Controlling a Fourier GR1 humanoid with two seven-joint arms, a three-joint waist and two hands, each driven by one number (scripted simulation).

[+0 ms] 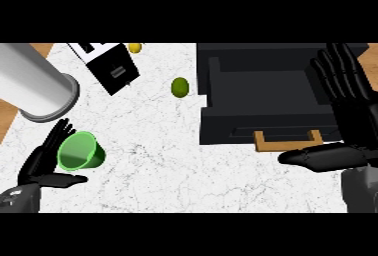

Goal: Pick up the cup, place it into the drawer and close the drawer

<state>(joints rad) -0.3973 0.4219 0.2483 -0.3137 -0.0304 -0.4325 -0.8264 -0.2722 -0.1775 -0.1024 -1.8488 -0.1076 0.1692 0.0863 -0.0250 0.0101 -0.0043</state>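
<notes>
One green cup (80, 151) lies tipped on the white surface (184, 165) at lower left, against the straight fingers of the left hand (43, 162), thumb below it. One dark drawer (262, 95) stands open at upper right, beside the right hand (347, 120), fingers straight, holding nothing. One olive fruit (180, 86) sits between them.

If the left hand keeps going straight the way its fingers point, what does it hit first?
Probably the big grey cylinder: the left hand has its fingers aimed up and slightly right, past the green cup beside them. Depth is unclear, so it might pass under the cylinder.
</notes>
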